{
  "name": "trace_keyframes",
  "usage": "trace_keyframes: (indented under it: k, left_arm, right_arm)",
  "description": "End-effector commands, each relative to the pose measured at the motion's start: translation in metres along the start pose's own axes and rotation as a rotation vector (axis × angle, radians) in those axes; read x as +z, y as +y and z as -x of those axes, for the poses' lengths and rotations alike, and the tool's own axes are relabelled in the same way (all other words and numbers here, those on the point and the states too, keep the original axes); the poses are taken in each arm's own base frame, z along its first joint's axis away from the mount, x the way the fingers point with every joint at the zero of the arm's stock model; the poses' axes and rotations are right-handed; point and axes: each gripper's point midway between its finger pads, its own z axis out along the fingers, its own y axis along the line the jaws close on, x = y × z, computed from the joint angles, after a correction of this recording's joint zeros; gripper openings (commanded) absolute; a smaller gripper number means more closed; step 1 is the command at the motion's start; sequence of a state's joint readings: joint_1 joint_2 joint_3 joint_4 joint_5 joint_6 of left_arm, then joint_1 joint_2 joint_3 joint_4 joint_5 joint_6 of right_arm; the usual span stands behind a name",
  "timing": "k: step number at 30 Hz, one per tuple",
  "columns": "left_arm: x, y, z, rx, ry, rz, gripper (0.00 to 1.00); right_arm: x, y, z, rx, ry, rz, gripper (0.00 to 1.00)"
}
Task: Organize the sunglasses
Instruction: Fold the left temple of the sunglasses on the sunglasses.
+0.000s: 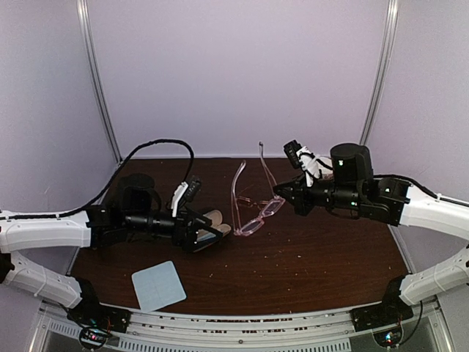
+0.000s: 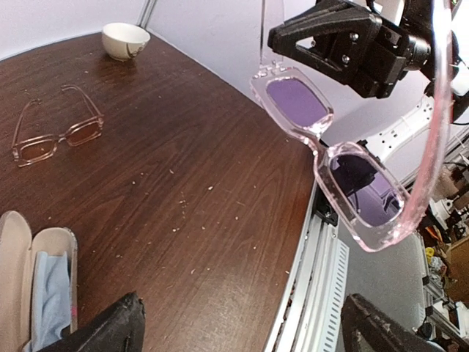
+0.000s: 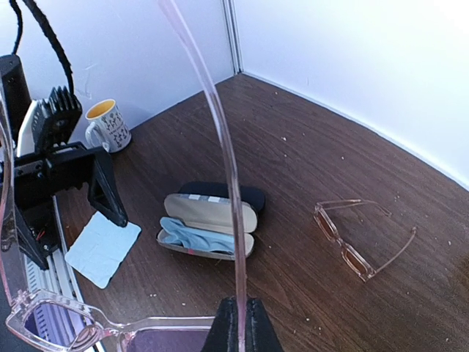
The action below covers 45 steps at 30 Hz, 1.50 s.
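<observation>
One pair of sunglasses [image 1: 258,216], clear pink with tinted lenses, hangs above the table's middle. My right gripper [image 3: 239,317] is shut on one of its temple arms [image 3: 222,154], and its front [image 2: 330,147] faces the left wrist camera. My left gripper [image 2: 242,323] is open and holds nothing. It hovers low over the wood [image 1: 201,236], just left of the hanging pair. A second pair of sunglasses [image 3: 359,242] lies on the table with its arms unfolded, also seen in the left wrist view [image 2: 55,136].
An open tan case [image 3: 209,224] holding a pale blue cloth lies by my left gripper, and a black case [image 3: 238,195] sits right behind it. A light blue cloth [image 1: 157,284] lies near the front edge. A mug [image 3: 108,125] stands at the left edge.
</observation>
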<state>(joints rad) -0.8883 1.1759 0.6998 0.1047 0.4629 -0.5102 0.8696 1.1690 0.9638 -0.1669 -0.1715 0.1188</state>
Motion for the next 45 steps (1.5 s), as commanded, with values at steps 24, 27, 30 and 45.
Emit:
trace_keyframes:
  k: [24, 27, 30, 45]
  left_arm:
    - [0.016, -0.05, 0.057, -0.02, -0.161, -0.279, 0.96]
    - [0.019, -0.05, 0.057, -0.03, -0.161, -0.294, 0.95]
    - [0.022, -0.051, 0.056, -0.037, -0.16, -0.309, 0.94]
    - [0.045, -0.033, 0.046, -0.073, -0.108, -0.277, 0.91]
  right_arm:
    - [0.001, 0.03, 0.049, -0.106, -0.25, 0.045, 0.0]
    - [-0.004, 0.039, 0.053, -0.116, -0.283, 0.074, 0.0]
    - [-0.008, 0.046, 0.058, -0.121, -0.308, 0.096, 0.0]
    - [-0.014, 0.065, 0.069, -0.143, -0.344, 0.145, 0.0]
